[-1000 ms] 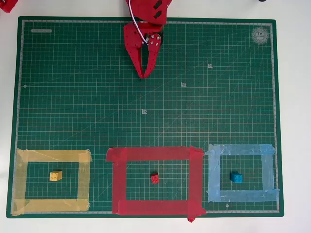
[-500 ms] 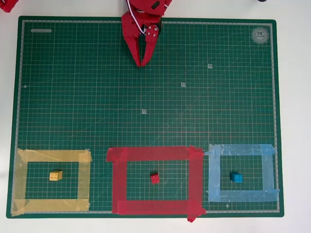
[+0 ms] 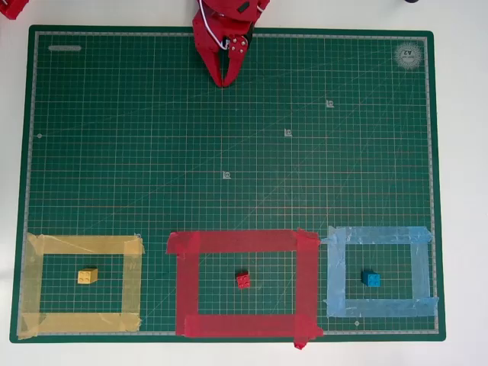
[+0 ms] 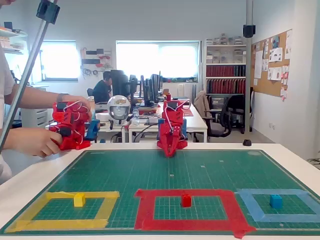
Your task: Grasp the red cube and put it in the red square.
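The wide middle of the green cutting mat [image 3: 305, 152] on the white worktop [image 3: 461, 191] lies bare. Along its near edge, the small red studded cube [image 3: 243, 280] sits alone inside the red tape square [image 3: 187, 282], with open mat all around it. The yellow cube [image 3: 88, 276] and blue cube [image 3: 370, 278] stand well apart at left and right.

Printed markings on the green cutting mat [image 3: 114, 152] are visible but too small to read: 3 small white numeral marks lie below and to the right of the gripper [image 3: 223, 84] in the overhead view, the nearest at mid-mat. A round logo stamp [image 3: 409, 55] sits well to the gripper's right at the mat's top corner and an oblong label [image 3: 64, 48] well to its left, neither legible.
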`<state>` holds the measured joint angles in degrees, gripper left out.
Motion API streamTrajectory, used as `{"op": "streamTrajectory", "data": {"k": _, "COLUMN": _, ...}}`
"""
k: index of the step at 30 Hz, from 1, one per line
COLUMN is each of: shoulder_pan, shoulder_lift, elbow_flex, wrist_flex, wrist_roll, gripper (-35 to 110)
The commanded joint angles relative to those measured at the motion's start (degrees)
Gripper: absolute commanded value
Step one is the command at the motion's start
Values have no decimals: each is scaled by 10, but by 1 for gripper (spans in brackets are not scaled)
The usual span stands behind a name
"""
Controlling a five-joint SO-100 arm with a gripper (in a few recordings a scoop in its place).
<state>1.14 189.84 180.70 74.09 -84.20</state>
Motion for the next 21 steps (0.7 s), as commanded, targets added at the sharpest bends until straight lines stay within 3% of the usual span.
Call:
{"op": "streamTrajectory", "data": {"k": 1, "shoulder_pan": 18, "shoulder_lift": 21, "elbow_flex": 4, "wrist_flex": 21, "wrist_roll": -15, "gripper": -1}}
{"op": "streamTrajectory", "data": {"k": 21, "shoulder_pan": 7, "shoulder_lift": 21, "elbow_flex": 4, "wrist_flex": 21, "wrist_roll": -11, "gripper": -1}}
